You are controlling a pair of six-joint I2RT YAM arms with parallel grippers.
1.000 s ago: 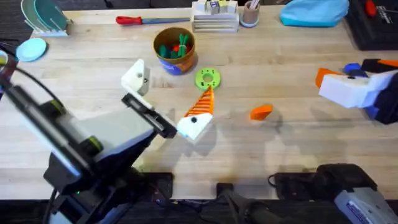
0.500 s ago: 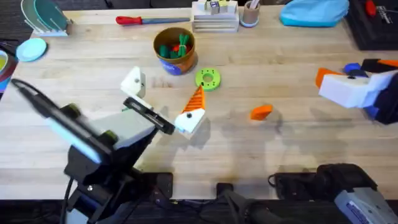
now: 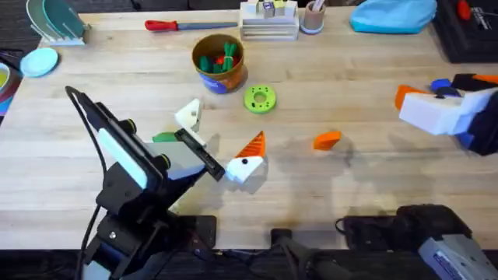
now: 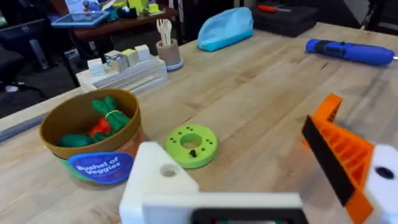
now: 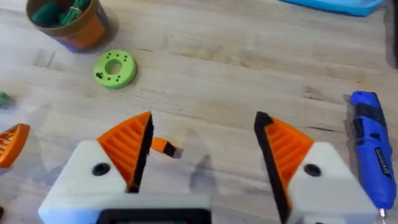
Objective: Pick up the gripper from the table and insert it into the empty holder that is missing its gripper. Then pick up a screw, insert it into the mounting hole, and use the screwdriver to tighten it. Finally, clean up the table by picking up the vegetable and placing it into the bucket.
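Note:
The gripper (image 3: 327,140), a small orange wedge, lies on the table right of centre and also shows as the gripper (image 5: 163,147). My left gripper (image 3: 222,131) stands open, low over the table. One of its fingers is a bare white holder (image 3: 189,115); the other carries an orange ribbed pad (image 3: 253,146). The green vegetable (image 3: 163,138) lies flat beside that arm's wrist, partly hidden by it. The bucket (image 3: 219,62) holds green and red toy pieces. The blue screwdriver (image 5: 373,149) lies by my right gripper (image 5: 202,149), which is open at the far right. The screw stands in the green disc.
A green round disc (image 3: 260,99) with holes lies below the bucket. Along the far edge are a red-handled tool (image 3: 179,25), a white block stand (image 3: 268,22), a cup with wooden cutlery and a blue cloth (image 3: 393,15).
My left arm has swung to the right and its gripper has drawn back from the bucket toward the near edge. The vegetable now shows beside it. The right arm has not moved.

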